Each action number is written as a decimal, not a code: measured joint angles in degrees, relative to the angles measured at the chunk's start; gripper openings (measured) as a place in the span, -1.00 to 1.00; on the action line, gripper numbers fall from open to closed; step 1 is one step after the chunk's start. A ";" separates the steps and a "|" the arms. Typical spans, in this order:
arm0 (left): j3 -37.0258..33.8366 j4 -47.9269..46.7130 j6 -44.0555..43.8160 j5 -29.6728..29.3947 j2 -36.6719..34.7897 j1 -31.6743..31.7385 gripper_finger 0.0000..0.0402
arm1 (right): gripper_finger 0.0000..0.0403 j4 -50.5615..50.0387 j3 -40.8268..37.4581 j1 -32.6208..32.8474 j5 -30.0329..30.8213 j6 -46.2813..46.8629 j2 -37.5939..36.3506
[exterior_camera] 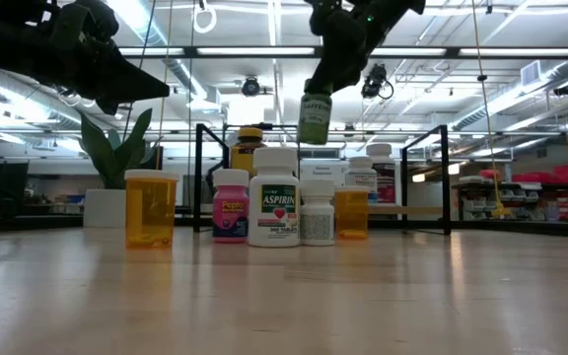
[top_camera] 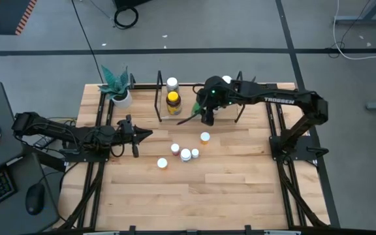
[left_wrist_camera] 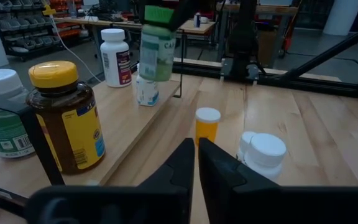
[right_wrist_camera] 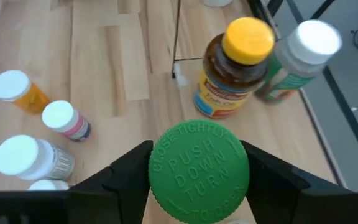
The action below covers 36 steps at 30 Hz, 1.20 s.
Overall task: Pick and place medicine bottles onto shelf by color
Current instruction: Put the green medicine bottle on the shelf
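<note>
The right gripper (right_wrist_camera: pixel 197 171) clamps the green-capped bottle (exterior_camera: pixel 315 116) by its cap, suspended above the shelf (top_camera: pixel 188 116). On the shelf base stand the amber bottle with yellow lid (right_wrist_camera: pixel 232 68) and a white-capped bottle (right_wrist_camera: pixel 300 59). Contents cannot be determined. The left gripper (left_wrist_camera: pixel 196 163) is closed, empty, hovering over the table (top_camera: pixel 240 196) left of the remaining bottles (top_camera: pixel 185 153).
</note>
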 joint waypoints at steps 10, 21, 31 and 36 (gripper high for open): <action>0.00 -0.02 0.03 0.00 0.00 0.00 -0.82 | 0.13 -1.16 0.00 -5.74 1.70 -1.24 -0.79; 0.02 0.11 -0.02 -0.01 -0.02 0.00 -0.88 | 0.14 2.14 0.00 -14.20 1.92 -3.13 5.79; 0.02 0.00 -0.01 -0.02 -0.02 0.00 -0.82 | 0.14 2.90 0.00 -17.86 1.53 -2.31 8.59; 0.02 0.00 0.00 -0.01 -0.02 0.00 -0.84 | 0.14 1.60 0.00 -17.73 1.42 -2.63 9.14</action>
